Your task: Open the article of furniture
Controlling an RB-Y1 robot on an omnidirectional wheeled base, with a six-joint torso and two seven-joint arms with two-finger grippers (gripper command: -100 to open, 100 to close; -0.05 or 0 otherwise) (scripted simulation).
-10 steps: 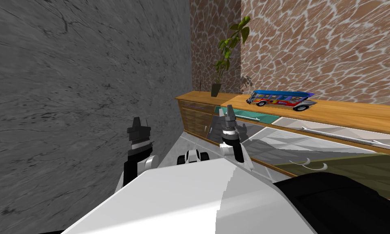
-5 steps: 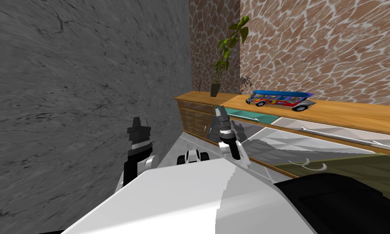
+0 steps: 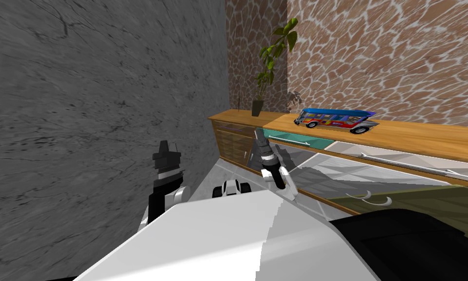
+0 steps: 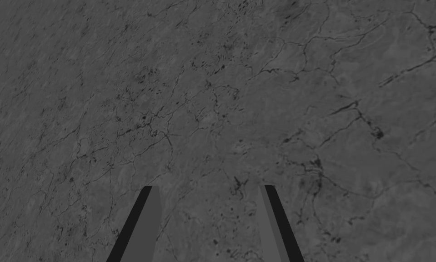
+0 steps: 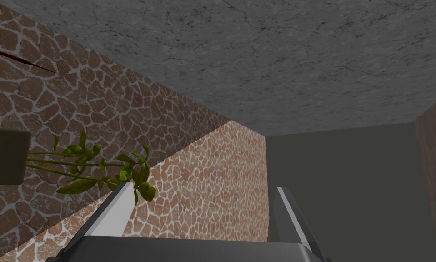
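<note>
A long wooden sideboard [image 3: 423, 134] runs along the stone-patterned wall. Its fronts include a teal drawer [image 3: 296, 138] with a thin bar handle, a white drawer [image 3: 403, 158] with a long bar handle, and an olive front [image 3: 423, 205] with curved handles. All look closed. My right gripper [image 3: 258, 132] is raised in front of the sideboard, just left of the teal drawer. In the right wrist view it [image 5: 203, 186] is open and empty, aimed up at the wall and ceiling. My left gripper [image 3: 164, 145] is held up by the grey wall, open [image 4: 207, 186] and empty.
A toy bus [image 3: 335, 119] stands on the sideboard top. A potted plant [image 3: 272, 63] sits at its far end, and its leaves [image 5: 98, 168] hang near my right fingers. The grey wall [image 3: 81, 122] is close on my left, with pale floor [image 3: 228, 170] between.
My right gripper has swung left and tipped toward the sideboard's far end, away from the teal drawer's handle. The left arm has stayed still.
</note>
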